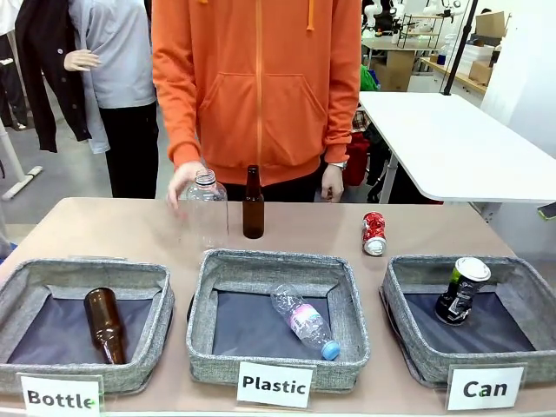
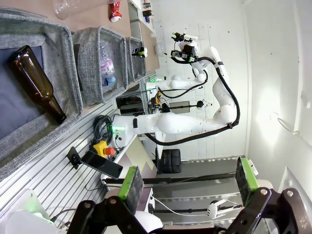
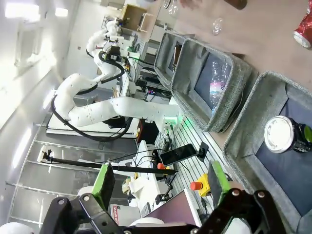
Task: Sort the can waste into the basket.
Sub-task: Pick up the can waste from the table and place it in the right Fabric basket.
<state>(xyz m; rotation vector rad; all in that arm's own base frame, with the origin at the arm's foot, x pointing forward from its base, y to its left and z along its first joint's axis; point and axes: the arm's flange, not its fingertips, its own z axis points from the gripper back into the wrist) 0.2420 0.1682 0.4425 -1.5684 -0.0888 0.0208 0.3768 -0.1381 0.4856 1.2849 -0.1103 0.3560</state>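
Black can (image 1: 461, 291) leans inside Can basket (image 1: 434, 369), desk's near right corner, already sorted. Crushed red can (image 1: 373, 234) sits on desk just behind basket, awaiting pickup. Left claw (image 2: 189, 179) and right claw (image 3: 162, 181) both spread wide, empty, ready to grasp.

Along the counter's (image 1: 130, 226) near edge: Bottle basket (image 1: 78, 269) left, glass bottle (image 1: 104, 323) inside; Plastic basket (image 1: 269, 261) middle, plastic bottle (image 1: 304, 321) inside; Can basket (image 1: 417, 265) right, can (image 1: 460, 291) inside — crushed can (image 1: 374, 234) just behind it.
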